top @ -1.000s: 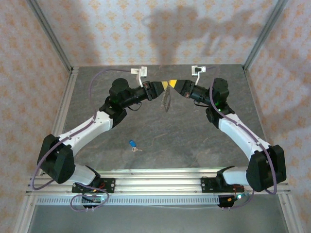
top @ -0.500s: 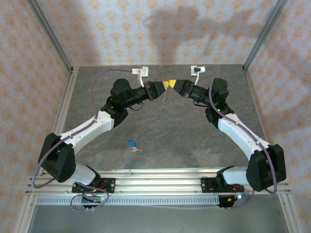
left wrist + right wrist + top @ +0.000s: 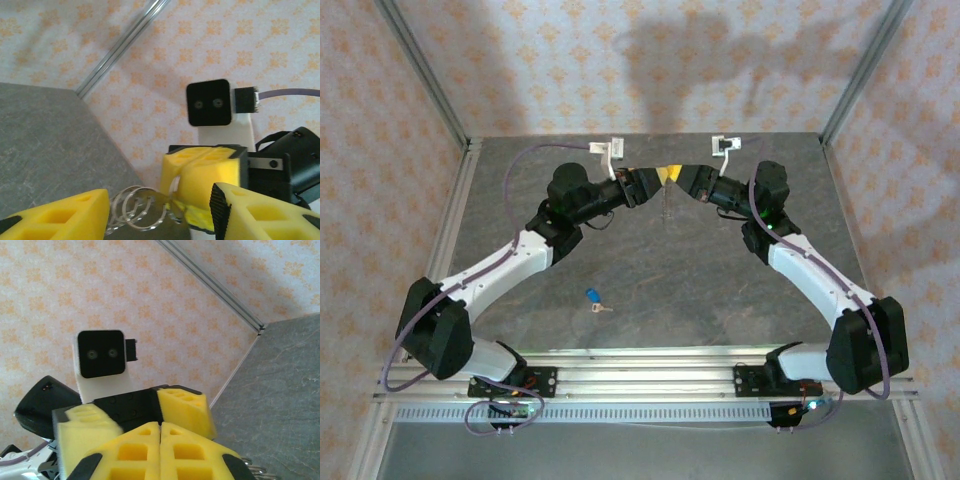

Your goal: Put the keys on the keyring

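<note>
**Keyring** [image 3: 136, 207]: pale coiled wire loops, as seen from the left wrist.
- Location: held in the air above the far middle of the counter [image 3: 720, 290], where the two arms met tip to tip.

**Right gripper** [image 3: 160, 435]: jaws closed flat against each other, pinching one end of the loops.
- Judged purpose: acting as holder, keeping the ring off the counter so that its free end stood open to work on.

**Left gripper** [image 3: 160, 200]: jaws spread wide, one yellow pad on either side of the loops.
- Position of the ring: it lay between these jaws, just in front of the right gripper's closed tips. Contact with either pad could not be told.
- Judged purpose: set there to take a second hold and steady or part the coils.

**Key** [image 3: 594, 298]: blue head, short pale blade.
- Location: flat on the counter towards the arm bases, unheld, well apart from both grippers and the ring.
- Judgement: threading had not begun, and the key had yet to be fetched.
</note>
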Robot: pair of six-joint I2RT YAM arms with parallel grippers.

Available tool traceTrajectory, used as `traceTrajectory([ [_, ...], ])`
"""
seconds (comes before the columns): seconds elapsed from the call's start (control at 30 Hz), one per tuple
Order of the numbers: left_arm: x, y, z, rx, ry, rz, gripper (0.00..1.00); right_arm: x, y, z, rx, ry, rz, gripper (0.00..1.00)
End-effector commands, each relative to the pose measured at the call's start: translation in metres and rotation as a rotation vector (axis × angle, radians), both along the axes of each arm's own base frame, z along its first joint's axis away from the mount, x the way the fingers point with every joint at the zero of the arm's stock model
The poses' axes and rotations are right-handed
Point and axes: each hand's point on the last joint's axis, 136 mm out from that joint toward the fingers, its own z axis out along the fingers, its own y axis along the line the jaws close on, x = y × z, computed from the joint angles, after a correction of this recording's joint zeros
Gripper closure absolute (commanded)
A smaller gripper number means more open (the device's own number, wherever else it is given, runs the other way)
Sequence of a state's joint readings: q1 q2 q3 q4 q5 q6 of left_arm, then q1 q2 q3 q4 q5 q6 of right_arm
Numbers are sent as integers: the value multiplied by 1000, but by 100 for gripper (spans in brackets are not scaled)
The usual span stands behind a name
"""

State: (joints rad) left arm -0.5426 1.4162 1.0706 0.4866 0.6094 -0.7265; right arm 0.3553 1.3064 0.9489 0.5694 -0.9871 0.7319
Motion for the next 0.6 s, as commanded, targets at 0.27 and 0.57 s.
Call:
traceTrajectory([
  [0.27, -11, 4, 42, -81, -104, 1, 54, -3, 2, 21, 15, -78, 4, 100],
  [0.57, -9, -2, 39, -82, -92, -21, 56, -3, 2, 24, 16, -84, 4, 100],
])
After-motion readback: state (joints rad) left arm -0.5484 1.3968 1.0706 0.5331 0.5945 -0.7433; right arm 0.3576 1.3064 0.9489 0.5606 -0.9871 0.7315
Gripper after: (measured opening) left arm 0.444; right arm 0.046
